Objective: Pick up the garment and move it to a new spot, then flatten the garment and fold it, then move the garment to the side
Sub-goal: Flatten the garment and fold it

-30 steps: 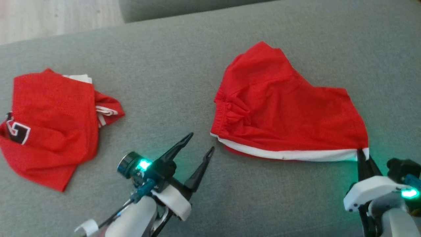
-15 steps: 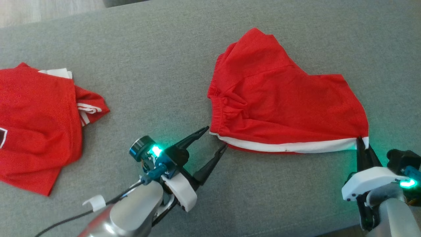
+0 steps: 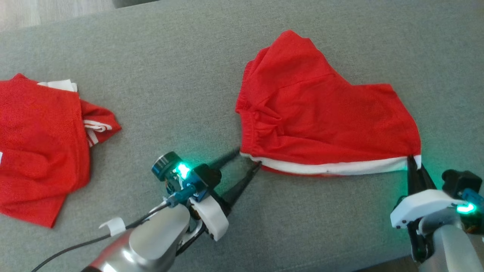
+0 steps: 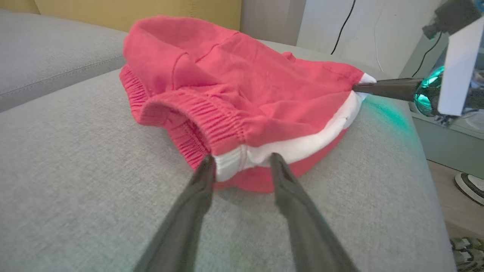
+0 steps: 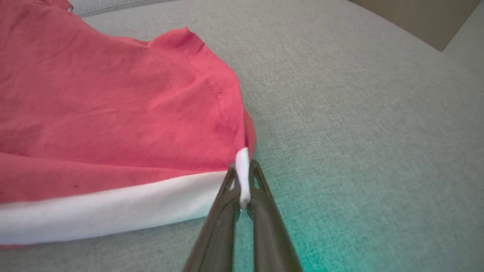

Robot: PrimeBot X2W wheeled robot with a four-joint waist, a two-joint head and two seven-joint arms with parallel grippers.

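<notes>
right hand [image 5: 242, 168] is clamped on a white corner of the shorts [image 3: 321, 113]; left hand [image 4: 241, 158], fingers apart, straddles the waistband end. best to close deep over both layers, then pull taut.

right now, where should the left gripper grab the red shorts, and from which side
Best grip is probably the waistband-end corner of the white side stripe on the red shorts, coming in low from the near left. That corner sticks out at the near edge, the open left gripper straddles it, and the right gripper pinches the stripe's other end.
</notes>
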